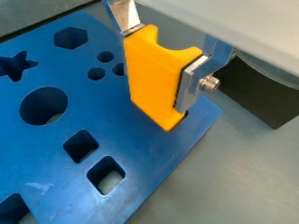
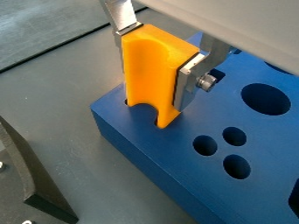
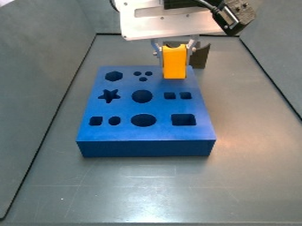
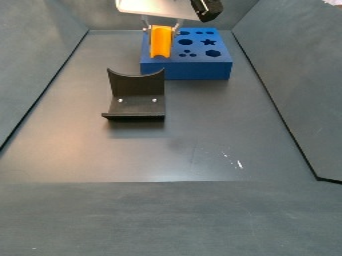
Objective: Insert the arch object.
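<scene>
My gripper (image 1: 160,59) is shut on the arch object (image 1: 155,77), an orange-yellow block with a semicircular scoop cut in its side, held upright between the silver fingers. It also shows in a wrist view (image 2: 149,77), where the scoop faces sideways. The piece hangs over a corner region of the blue board (image 1: 140,166) with its shaped holes, its lower end at the board's top face. I cannot tell whether it has entered a hole. In both side views the gripper (image 3: 177,48) (image 4: 160,35) holds the piece (image 3: 175,64) (image 4: 159,45) at the board's edge. No small dark grey-brown block shows.
The blue board (image 3: 147,141) (image 4: 201,68) lies on the grey floor. The dark fixture (image 4: 134,98) stands on the floor beside the board, and its base shows in a wrist view (image 2: 24,179). Grey walls enclose the floor.
</scene>
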Controlling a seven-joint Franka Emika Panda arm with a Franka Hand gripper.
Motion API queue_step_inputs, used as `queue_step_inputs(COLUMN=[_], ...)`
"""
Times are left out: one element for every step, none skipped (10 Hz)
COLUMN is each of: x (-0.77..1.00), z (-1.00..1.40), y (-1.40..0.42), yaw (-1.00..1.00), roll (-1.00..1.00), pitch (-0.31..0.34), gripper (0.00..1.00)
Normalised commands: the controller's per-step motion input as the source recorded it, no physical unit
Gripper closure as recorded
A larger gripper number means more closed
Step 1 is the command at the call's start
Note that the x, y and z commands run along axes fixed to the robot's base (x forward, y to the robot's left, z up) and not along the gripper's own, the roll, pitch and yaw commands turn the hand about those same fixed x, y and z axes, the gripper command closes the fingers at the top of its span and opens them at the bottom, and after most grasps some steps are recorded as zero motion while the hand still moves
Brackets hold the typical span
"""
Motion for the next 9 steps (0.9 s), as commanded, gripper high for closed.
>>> queue_step_inputs(x=[-0.06,0.00,0.06,0.07,0.10,0.24,0.32,0.38,0.27], z=[-0.73,-0.66,-0.57,-0.64,-0.68,-0.65,-0.62,-0.67,-0.41], y=[-0.27,-0.32,-0.35,-0.29,-0.23,-0.17,-0.10,-0.07,0.01], yaw=[-0.02,-0.09,-0.25,-0.29,-0.30,-0.37,-0.46,-0.45,-0.17], roll=[0.12,0.32,0.39,0.36,0.30,0.19,0.05,0.00,-0.17], pitch=[-0.261,-0.140,-0.094,-0.039,0.000,0.153,0.227,0.229,0.021], gripper=[1.00,1.00,1.00,1.00,1.00,1.00,1.00,1.00,1.00])
